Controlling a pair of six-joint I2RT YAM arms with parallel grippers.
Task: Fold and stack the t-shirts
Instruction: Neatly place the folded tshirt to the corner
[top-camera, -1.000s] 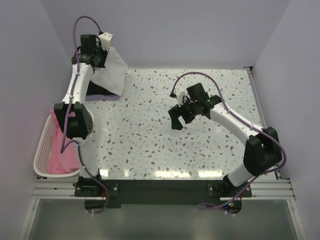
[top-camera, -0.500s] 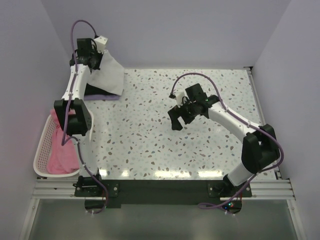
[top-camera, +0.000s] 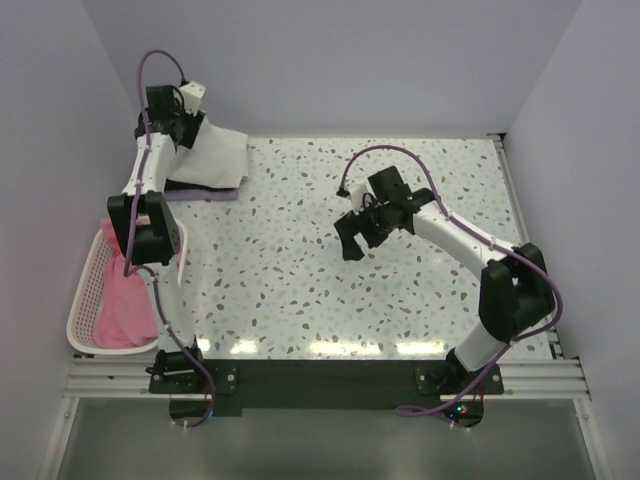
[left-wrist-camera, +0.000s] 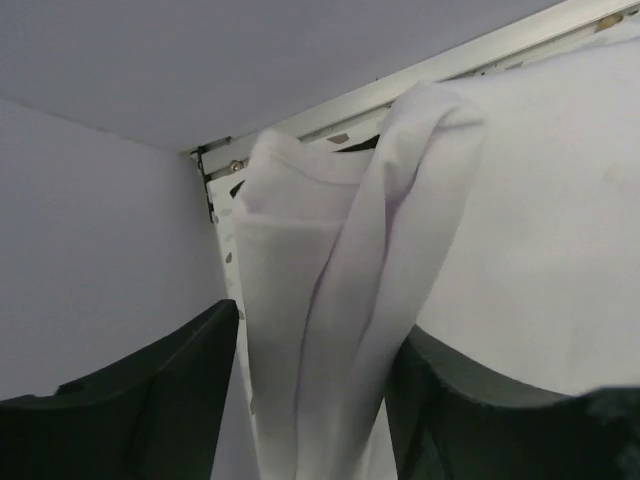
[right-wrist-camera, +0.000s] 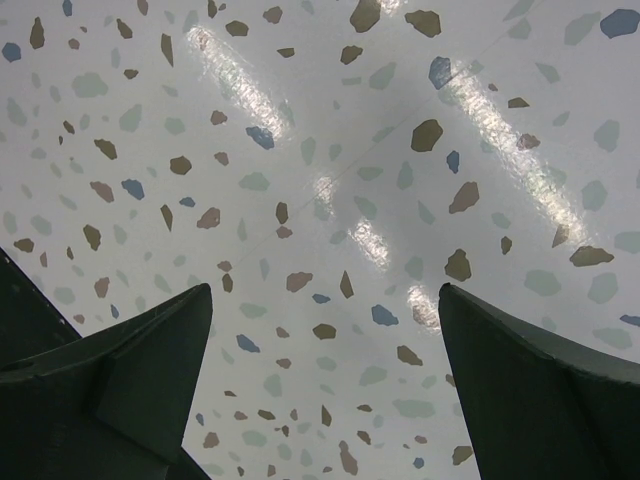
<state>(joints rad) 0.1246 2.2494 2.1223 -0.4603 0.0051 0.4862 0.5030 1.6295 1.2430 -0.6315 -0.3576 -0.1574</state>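
I am looking at the far left corner of the table (top-camera: 300, 280), where the left gripper (top-camera: 178, 122) is letting go of the white t-shirt (top-camera: 218, 158) at a bunched edge. In the left wrist view the cloth is hanging in thick folds between the two dark fingers, and I am reading the left gripper (left-wrist-camera: 320, 400) as opening around it. From there the white t-shirt (left-wrist-camera: 330, 280) is running away to the right, its long axis slanting along the far edge, and its free part is draping over the stack beneath, where a sliver of the black shirt (top-camera: 176, 183) and the lavender shirt (top-camera: 205, 195) are showing. The placement turns on this: the stack is lying just right of and below the left gripper, so I am judging that the lowering should go that way. The right gripper (top-camera: 354, 240) is hovering well apart over the middle of the table, jaws spread wide over bare terrazzo in its own view (right-wrist-camera: 325, 330), so the left arm is far nearer. The pink shirts (top-camera: 125, 315) are waiting in the basket (top-camera: 85, 290)
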